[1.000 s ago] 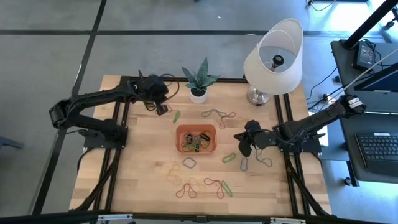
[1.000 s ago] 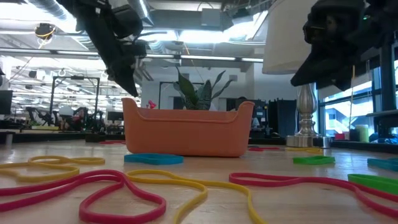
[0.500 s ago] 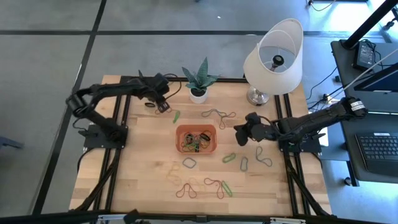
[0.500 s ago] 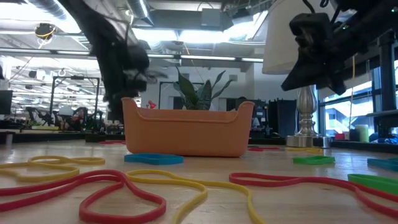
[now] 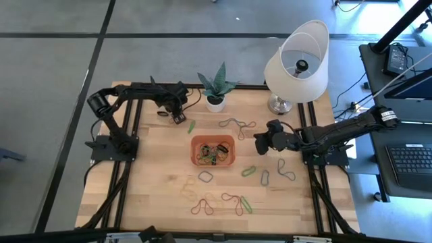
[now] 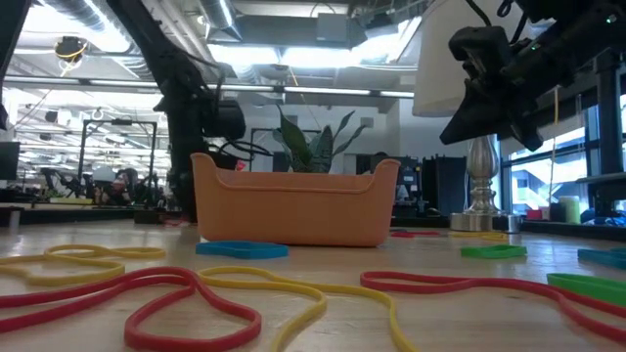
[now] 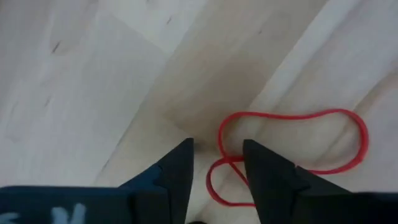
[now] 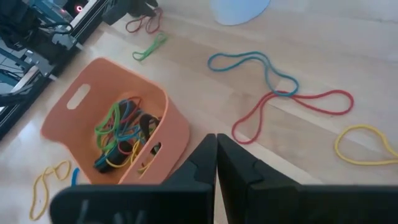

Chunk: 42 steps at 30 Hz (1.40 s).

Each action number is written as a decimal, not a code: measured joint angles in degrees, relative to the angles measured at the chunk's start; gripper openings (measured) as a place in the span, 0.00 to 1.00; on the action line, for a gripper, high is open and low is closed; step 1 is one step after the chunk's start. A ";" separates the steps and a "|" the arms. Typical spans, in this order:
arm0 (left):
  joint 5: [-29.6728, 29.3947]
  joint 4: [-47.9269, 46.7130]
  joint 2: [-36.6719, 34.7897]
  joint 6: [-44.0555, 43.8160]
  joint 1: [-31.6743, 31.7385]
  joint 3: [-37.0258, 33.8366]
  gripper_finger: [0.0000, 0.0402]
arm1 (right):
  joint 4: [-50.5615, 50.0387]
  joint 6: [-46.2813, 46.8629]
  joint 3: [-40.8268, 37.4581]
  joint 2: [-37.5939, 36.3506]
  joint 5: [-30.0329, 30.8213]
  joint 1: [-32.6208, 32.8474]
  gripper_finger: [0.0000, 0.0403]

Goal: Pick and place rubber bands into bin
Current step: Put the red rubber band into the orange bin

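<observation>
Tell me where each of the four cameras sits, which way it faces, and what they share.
High view: overhead, straight down on the table; both arms, left gripper, right gripper.
Low view: at tabletop height, level past the bin into the room; both arms drop in from above.
Left wrist view: close over a red rubber band, seen between its open jaws.
Right wrist view: above the table, angled towards the bin; its shut jaws below.
Shared: the bin shows in all but the left wrist view.

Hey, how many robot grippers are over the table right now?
2. The left gripper, open, straddles a red rubber band near the plant pot. The right gripper, shut, hangs just right of the bin in the high view.
</observation>
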 joint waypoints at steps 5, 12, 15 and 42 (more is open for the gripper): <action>-0.18 -0.44 -0.47 0.93 -0.22 -0.11 0.20 | 0.00 -0.04 0.00 0.00 0.00 0.00 0.04; 0.01 -6.35 -3.94 0.98 -0.92 -0.51 0.01 | -0.02 -0.22 0.00 -0.02 -0.02 0.00 0.04; -0.17 -9.73 -7.24 0.49 -1.79 1.78 0.01 | -0.04 -0.70 0.00 -0.02 -0.02 0.00 0.04; -9.20 -27.76 -2.62 -23.71 -40.31 40.17 0.01 | 0.02 -11.08 -0.02 -0.02 -1.91 0.04 0.04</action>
